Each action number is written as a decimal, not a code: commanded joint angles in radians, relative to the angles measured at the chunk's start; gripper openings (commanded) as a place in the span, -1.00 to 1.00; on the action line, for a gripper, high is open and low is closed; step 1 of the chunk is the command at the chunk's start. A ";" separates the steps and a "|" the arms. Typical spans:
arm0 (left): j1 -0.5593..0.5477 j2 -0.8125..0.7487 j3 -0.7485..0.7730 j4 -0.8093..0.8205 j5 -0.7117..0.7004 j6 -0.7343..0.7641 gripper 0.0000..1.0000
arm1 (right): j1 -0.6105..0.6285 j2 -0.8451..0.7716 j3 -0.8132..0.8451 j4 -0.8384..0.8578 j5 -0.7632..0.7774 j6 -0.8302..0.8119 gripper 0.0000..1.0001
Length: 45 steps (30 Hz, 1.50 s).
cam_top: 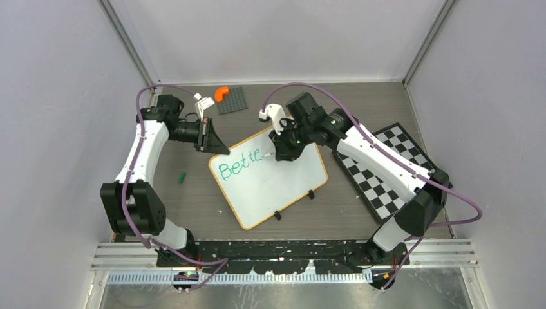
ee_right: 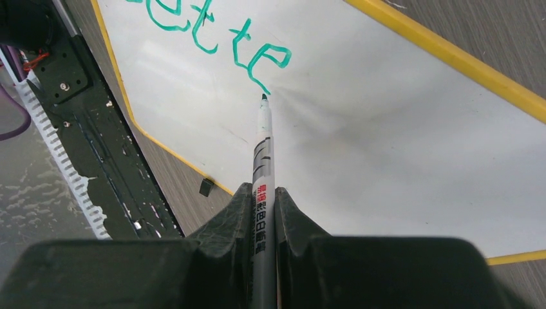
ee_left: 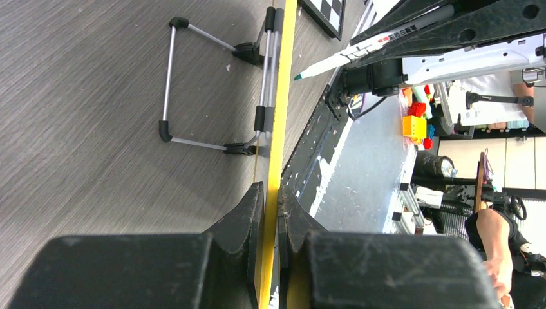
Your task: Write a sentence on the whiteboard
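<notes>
Clamping the whiteboard (cam_top: 283, 187) rim are the left fingers (ee_left: 248, 215); right fingers (ee_right: 228, 222) pinch the marker (ee_right: 263, 154) beside the sentence (cam_top: 239, 167).

Glossy smooth whiteboard (ee_right: 399, 148), matt wood-grain table (ee_left: 84, 116), thin metal wire stand (ee_left: 169, 77)

Checkerboard (cam_top: 386, 170) flat on the table (cam_top: 360, 109), right side. Grey studded plate (cam_top: 235, 103) at far edge, orange curved piece (cam_top: 221, 93) on its far-left corner. Small green cap (cam_top: 182, 176) left-centre.
</notes>
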 commanded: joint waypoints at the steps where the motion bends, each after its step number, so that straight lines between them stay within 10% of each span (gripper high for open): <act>1: -0.012 0.002 0.013 -0.017 -0.046 -0.014 -1.00 | -0.016 -0.046 0.048 0.013 -0.018 -0.015 -0.99; 45: -0.012 0.016 0.014 -0.018 -0.053 -0.011 -1.00 | -0.048 -0.025 -0.031 0.075 -0.001 -0.003 -1.00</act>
